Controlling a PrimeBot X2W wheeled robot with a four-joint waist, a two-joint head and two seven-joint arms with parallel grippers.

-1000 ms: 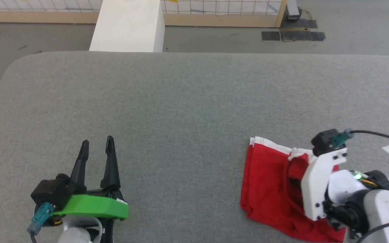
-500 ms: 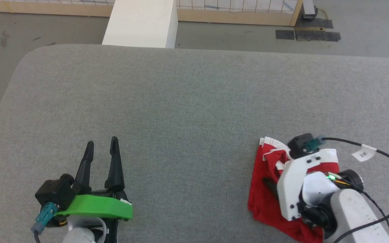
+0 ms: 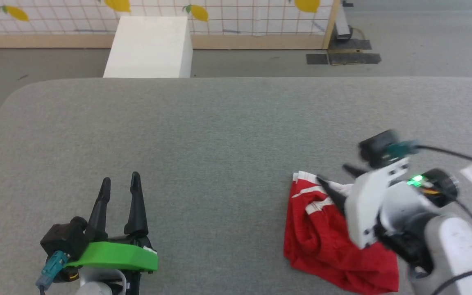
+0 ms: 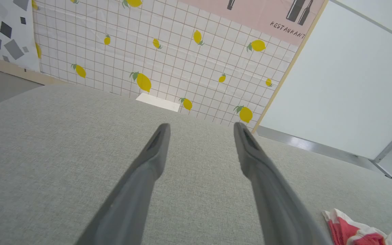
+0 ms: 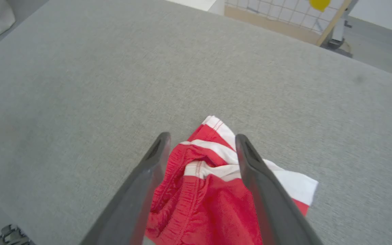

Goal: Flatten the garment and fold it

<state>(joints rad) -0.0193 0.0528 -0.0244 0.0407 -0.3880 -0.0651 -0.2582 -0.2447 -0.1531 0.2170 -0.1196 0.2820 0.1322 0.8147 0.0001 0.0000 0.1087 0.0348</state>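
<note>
In the head view you find the garment (image 3: 322,241) lying bunched at the lower right of the frame on the grey table (image 3: 219,131), its white-striped edge toward the top. The right gripper (image 3: 333,174) is blurred over that upper edge, so you get its place there but not a clean reading of its fingers.

The right wrist view gives you that reading. The right gripper (image 5: 201,137) has its fingers spread wide and holds nothing. The garment (image 5: 202,204) lies rumpled on the table at lower centre, with white stripes folded across red.

The head view puts your left gripper (image 3: 120,178) at the lower left, well apart from the garment, fingers parted and empty. The left wrist view adds a lemon-patterned wall (image 4: 148,51) across the top and a corner of the garment (image 4: 349,231) at the lower right edge.
</note>
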